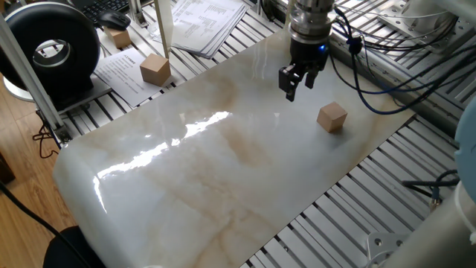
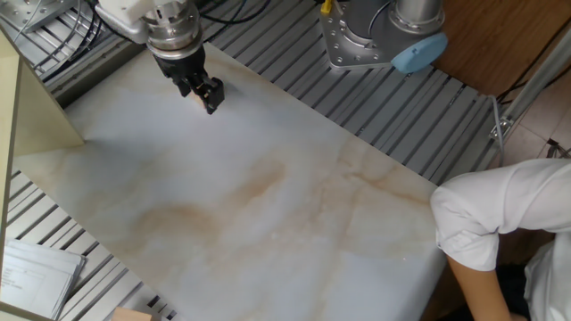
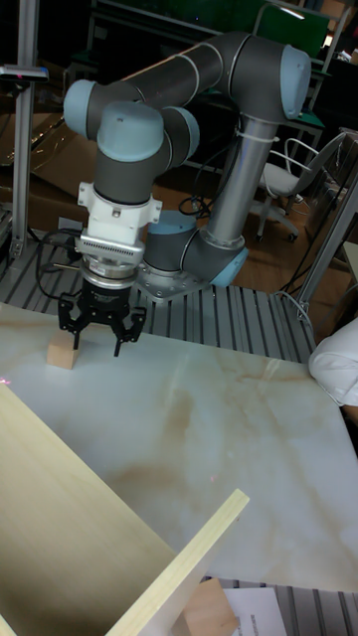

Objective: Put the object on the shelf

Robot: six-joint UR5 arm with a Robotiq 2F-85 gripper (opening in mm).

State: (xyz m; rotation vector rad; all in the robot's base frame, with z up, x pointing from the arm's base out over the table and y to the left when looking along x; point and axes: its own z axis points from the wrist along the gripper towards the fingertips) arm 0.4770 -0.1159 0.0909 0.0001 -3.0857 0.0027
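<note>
On the white marbled stone-look surface (image 1: 223, 171) in one fixed view, the small light-brown wooden cube (image 1: 332, 117) sits toward 3 o'clock of the slab, resting free. The black two-finger gripper (image 1: 294, 80) hangs at 10 o'clock of the cube, near but apart, fingers spread with nothing between them. A slightly larger tan wooden block (image 1: 155, 69) sits on printed paper sheets (image 1: 126, 71) off the slab at 10 o'clock. A round black reel-like device (image 1: 50, 50) stands at far 9 o'clock. A smaller tan block (image 1: 118, 37) lies near a black keyboard (image 1: 104, 7) at 11 o'clock.

The other fixed view: gripper (image 2: 203, 91) at 11 o'clock of the surface (image 2: 268, 214); the cube is mostly hidden behind the fingers, only a sliver shows. The grey arm base (image 2: 375, 36) is at 1 o'clock, a person's white sleeve (image 2: 491, 223) at 4 o'clock.

Tall fixed view: cube (image 3: 63, 353) on the surface (image 3: 199, 417) at 9 o'clock, just beside the gripper (image 3: 98, 333), at its 8 o'clock, outside the spread fingers; cannot tell if a fingertip touches it. The pale wooden shelf board (image 3: 89, 537) fills 7 o'clock, well apart from the cube.
</note>
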